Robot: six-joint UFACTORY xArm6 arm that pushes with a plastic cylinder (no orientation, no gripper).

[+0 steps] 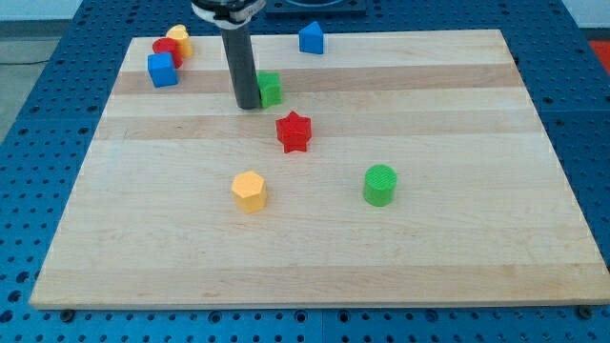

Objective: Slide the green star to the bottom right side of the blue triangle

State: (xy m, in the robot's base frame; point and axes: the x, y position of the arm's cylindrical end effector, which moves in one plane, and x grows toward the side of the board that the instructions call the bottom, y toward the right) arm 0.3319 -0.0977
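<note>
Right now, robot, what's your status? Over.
My tip down on the board, touching the green star's left side. Blue triangle up and to the view's right of the star. Nothing between them; red star sits below.

The rod [241, 57] covers the left part of the green block [272, 88], so its star shape cannot be made out. My tip [248, 105] stands just beside that block; whether they touch cannot be told. The rod's holder is cut off by the view's top edge. At the view's top left, the red block [166, 50] is partly hidden behind the blue cube [163, 70] and partly covers the yellow block [179, 38], so neither shape is clear.
</note>
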